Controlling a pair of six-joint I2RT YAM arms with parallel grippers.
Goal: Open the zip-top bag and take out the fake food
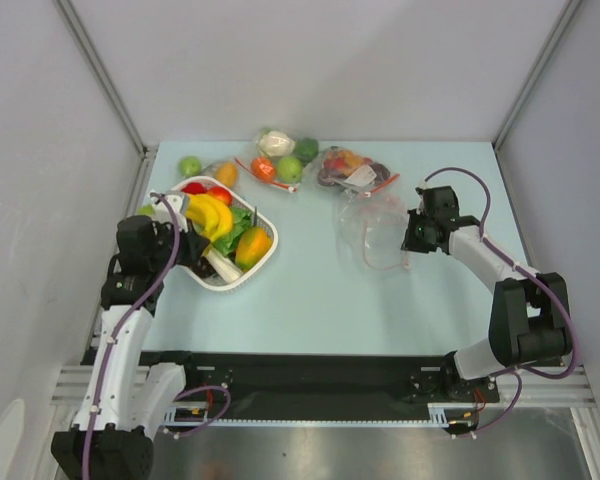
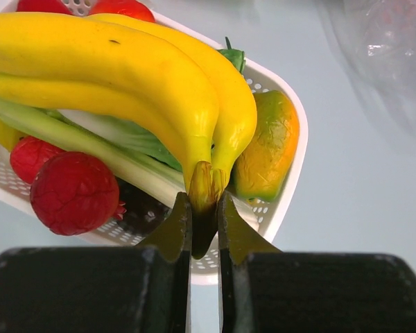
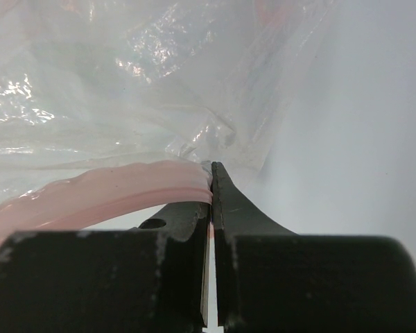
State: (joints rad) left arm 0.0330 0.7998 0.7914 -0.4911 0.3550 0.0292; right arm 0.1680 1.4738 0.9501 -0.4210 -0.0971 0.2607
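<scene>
The clear zip-top bag [image 1: 372, 232] lies crumpled and looks empty on the table, right of centre. My right gripper [image 1: 412, 237] is shut on its pinkish zip strip [image 3: 104, 191] at the bag's right edge. The fake food lies in the white basket [image 1: 260, 264] on the left: yellow banana bunch [image 1: 210, 214], green lettuce [image 1: 235, 231], orange-yellow fruit [image 1: 253, 246]. My left gripper [image 1: 185, 243] is shut on the banana bunch's stem [image 2: 206, 191] over the basket's near rim. A red piece [image 2: 75, 192] lies in the basket beside it.
At the back stand two other bags: one with white cauliflower and green fruit [image 1: 280, 155], one with dark items and a white label [image 1: 355, 172]. A green fruit [image 1: 189, 166] lies loose behind the basket, and an orange one [image 1: 226, 174] lies there in another clear bag. A white-green leek [image 2: 104, 142] lies under the bananas.
</scene>
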